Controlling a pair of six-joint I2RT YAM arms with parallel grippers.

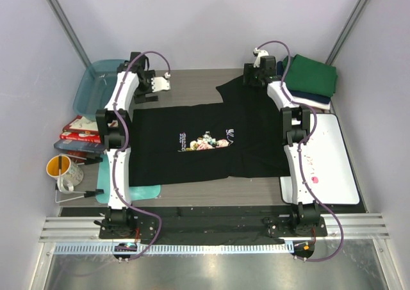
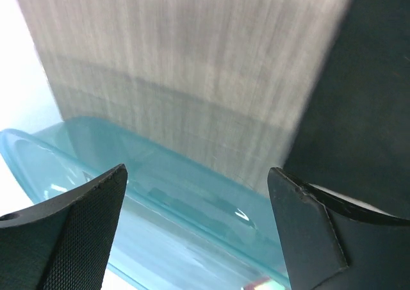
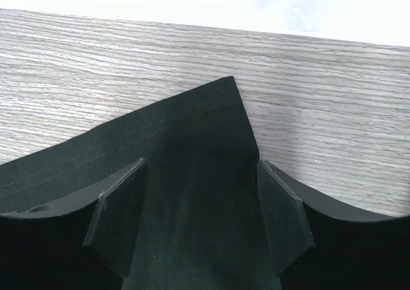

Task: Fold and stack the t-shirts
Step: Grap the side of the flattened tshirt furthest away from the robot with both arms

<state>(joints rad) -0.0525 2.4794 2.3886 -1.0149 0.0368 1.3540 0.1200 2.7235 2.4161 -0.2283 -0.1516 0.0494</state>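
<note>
A black t-shirt with a floral print and white script lies spread flat across the middle of the table. One sleeve points toward the back wall. My right gripper hangs open over that sleeve's corner, a finger on either side of it. My left gripper is open and holds nothing, at the far left beside the shirt's edge. Between its fingers only the teal tub shows. Folded t-shirts are stacked at the back right, a green one on top of a navy one.
A teal plastic tub sits at the back left. A white board lies on the right. A teal mat peeks out under the shirt's near left corner. Red boxes and a yellow mug crowd the left edge.
</note>
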